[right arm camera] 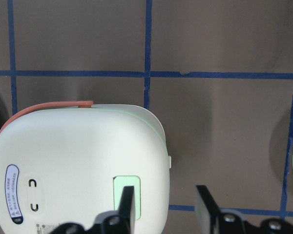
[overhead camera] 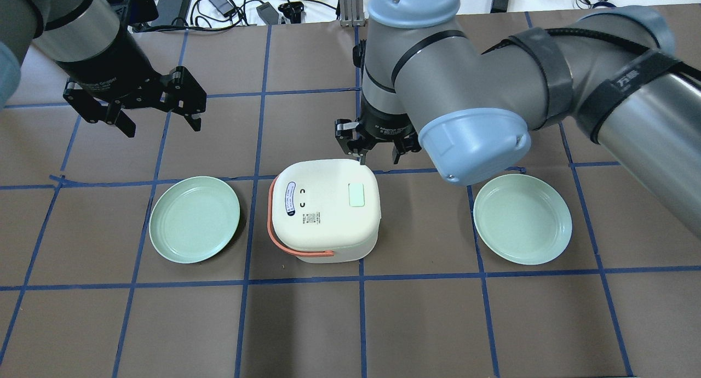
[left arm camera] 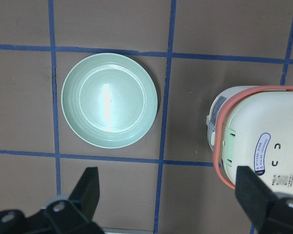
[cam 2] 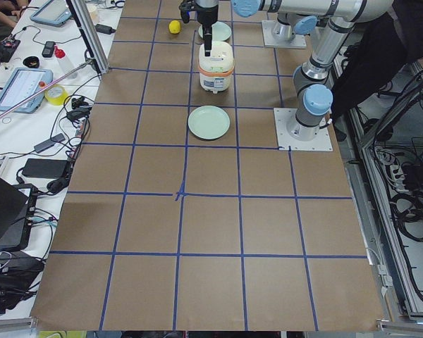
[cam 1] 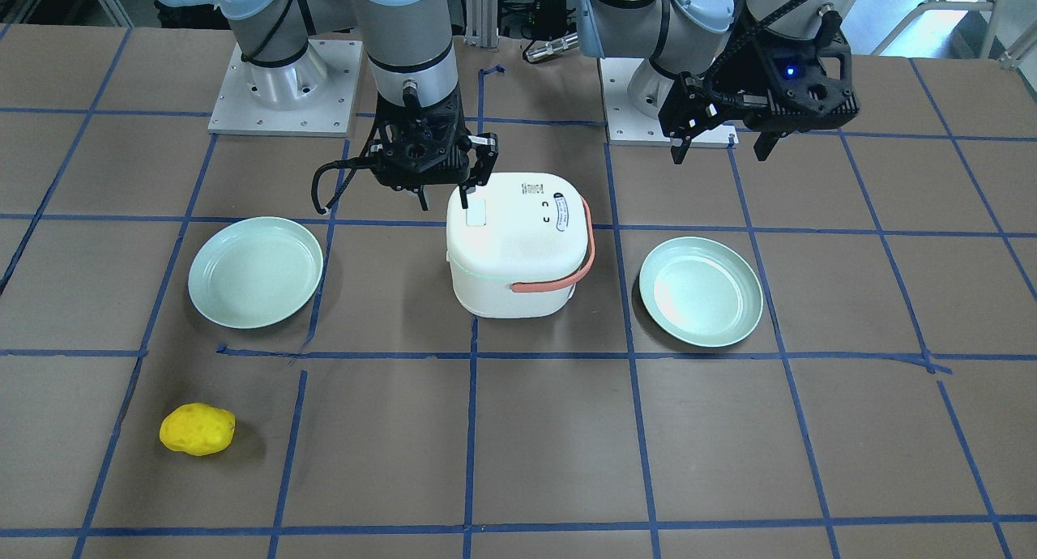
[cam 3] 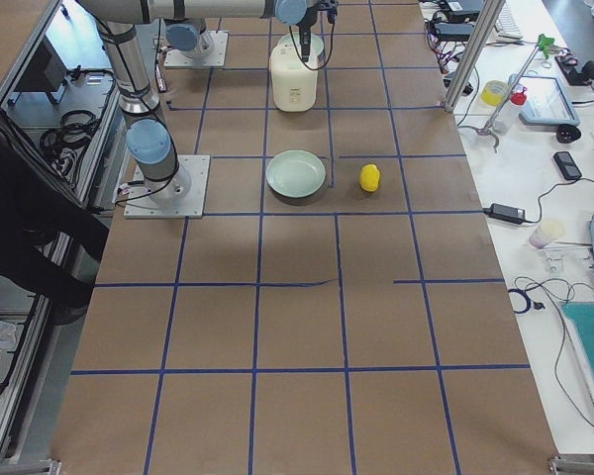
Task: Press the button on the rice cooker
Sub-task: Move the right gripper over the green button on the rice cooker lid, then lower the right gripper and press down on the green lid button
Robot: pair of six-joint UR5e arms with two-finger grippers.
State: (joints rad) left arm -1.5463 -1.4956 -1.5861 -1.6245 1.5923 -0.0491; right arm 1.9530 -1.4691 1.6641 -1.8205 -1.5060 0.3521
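Note:
The white rice cooker (cam 1: 518, 247) with a salmon handle stands at mid-table between two plates; it also shows in the overhead view (overhead camera: 323, 216). Its pale mint button (cam 1: 475, 215) (overhead camera: 356, 194) sits on the lid near the edge on the robot's right. My right gripper (cam 1: 443, 199) (overhead camera: 377, 158) is partly open and closing, and points down at that edge. In the right wrist view, one of its fingers (right arm camera: 126, 207) hangs over the button (right arm camera: 127, 181) and the other is off the cooker's side. I cannot tell whether it touches. My left gripper (cam 1: 721, 147) (overhead camera: 161, 126) is open and empty, raised and away from the cooker.
Two mint plates (cam 1: 255, 271) (cam 1: 701, 292) lie on either side of the cooker. A yellow lumpy object (cam 1: 197, 429) lies near the operators' side. The left wrist view shows one plate (left arm camera: 109, 100) and the cooker (left arm camera: 256, 141) below.

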